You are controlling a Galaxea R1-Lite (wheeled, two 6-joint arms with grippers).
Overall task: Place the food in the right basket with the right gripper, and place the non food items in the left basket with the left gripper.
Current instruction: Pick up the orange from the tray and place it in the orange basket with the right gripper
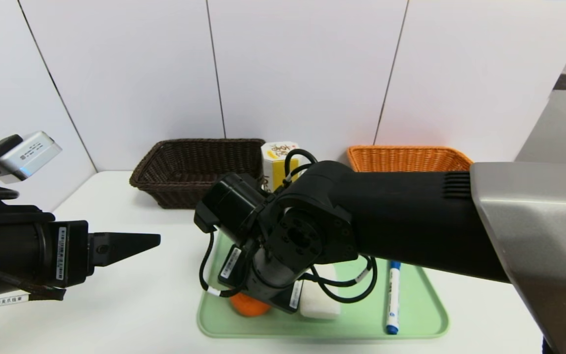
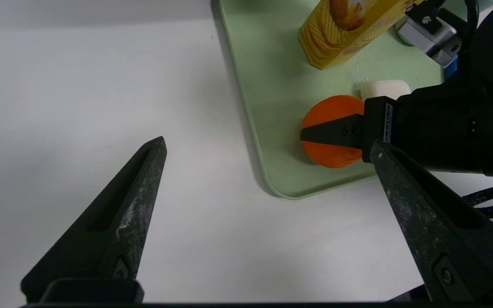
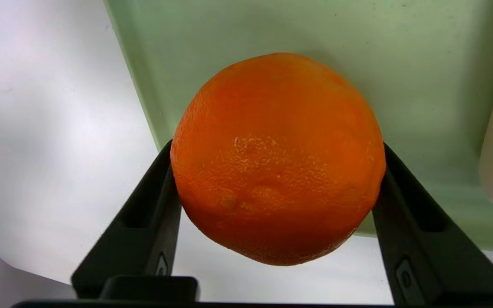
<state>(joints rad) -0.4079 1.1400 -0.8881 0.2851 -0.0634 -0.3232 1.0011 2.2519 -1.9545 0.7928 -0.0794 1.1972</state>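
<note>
- The right hand [image 3: 276,205] has its two black fingers pressed against either side of the round, dimpled orange fruit [image 3: 278,158], which fills the centre of the right wrist view. I judge the grip fresh and the lift not yet made, since the head view shows the fruit low on the tray.
- The orange sits near the lower left corner of the pale green plastic tray [image 1: 410,314], low in the centre of the head view. The arm reaches in steeply from the right, so the fingers straddle the fruit's widest part.
- As food, it belongs in the orange woven basket [image 1: 408,158], upper right of the head view against the wall.
- The left hand [image 2: 268,171] hangs open over the white counter [image 1: 130,295] at the left edge, probably waiting clear of the tray.
- The blue-capped white marker pen [image 1: 393,297] and the white rectangular block [image 1: 320,305] look like its later work for the dark brown woven basket [image 1: 194,169].
- The yellow hexagonal snack box [image 1: 279,164] stands upright at the tray's far end.
</note>
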